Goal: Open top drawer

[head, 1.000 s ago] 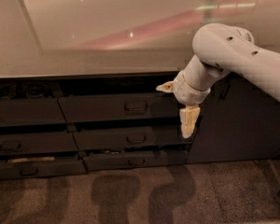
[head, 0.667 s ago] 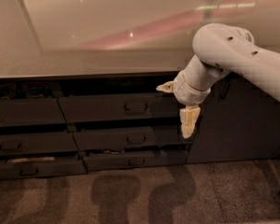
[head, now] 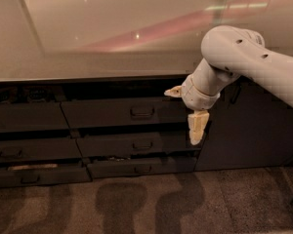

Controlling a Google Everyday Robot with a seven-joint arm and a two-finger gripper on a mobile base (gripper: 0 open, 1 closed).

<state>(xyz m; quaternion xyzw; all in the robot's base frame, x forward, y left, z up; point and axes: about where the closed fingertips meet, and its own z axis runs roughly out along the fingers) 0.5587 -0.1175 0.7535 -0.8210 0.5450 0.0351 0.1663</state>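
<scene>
Charcoal top drawer sits right under the pale countertop, with its black loop handle centred on the front. The gripper hangs at the drawer's right end, well right of the handle. Its cream fingers are splayed apart and hold nothing.

The pale, glossy tabletop shows pinkish reflected streaks; my end effector hangs below its front edge, above the dark carpeted floor.
</scene>
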